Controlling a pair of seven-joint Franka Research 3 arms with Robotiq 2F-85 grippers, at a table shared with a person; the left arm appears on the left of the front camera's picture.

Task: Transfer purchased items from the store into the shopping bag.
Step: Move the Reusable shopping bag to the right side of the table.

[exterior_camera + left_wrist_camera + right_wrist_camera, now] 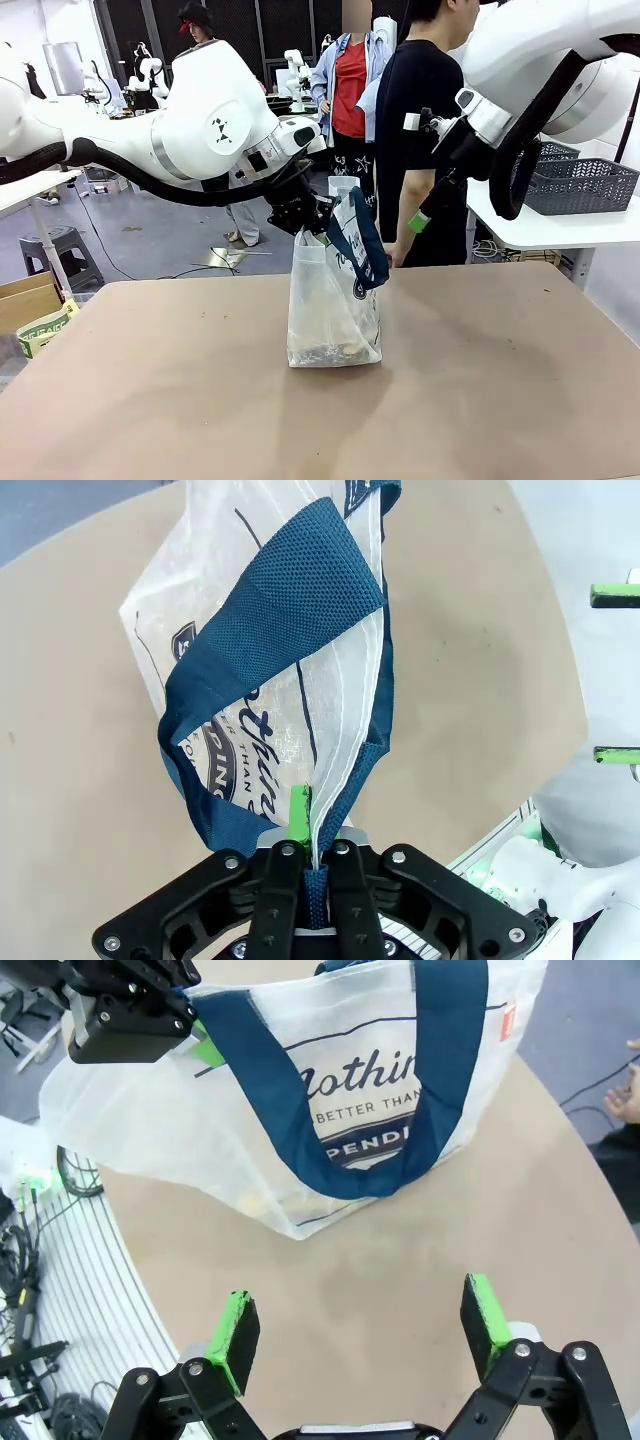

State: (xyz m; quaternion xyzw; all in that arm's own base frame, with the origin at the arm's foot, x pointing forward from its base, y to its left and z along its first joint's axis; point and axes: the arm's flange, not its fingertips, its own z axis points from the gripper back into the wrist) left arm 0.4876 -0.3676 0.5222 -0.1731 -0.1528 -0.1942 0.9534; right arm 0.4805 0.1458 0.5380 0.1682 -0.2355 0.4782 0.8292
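A translucent bag with navy handles stands upright at the centre of the brown table, in the middle of the front view. The left gripper, reaching in from the left of the frame, pinches the bag's top edge and one navy strap between closed jaws; in the left wrist view the strap and the thin plastic run straight down into the clamped fingers at the bottom centre. The other handle droops over the bag's right side. Navy lettering crosses the bag's face at the top of the right wrist view, and a few small goods lie dimly visible at its bottom; what they are cannot be told through the plastic. The right gripper hangs above the table with jaws spread wide and nothing between them, its green pads framing bare tabletop at the bottom of its own view, just short of the bag. In the front view it hovers upper right. A person in black stands behind the table. A dark grey basket sits on a white side table at far right.
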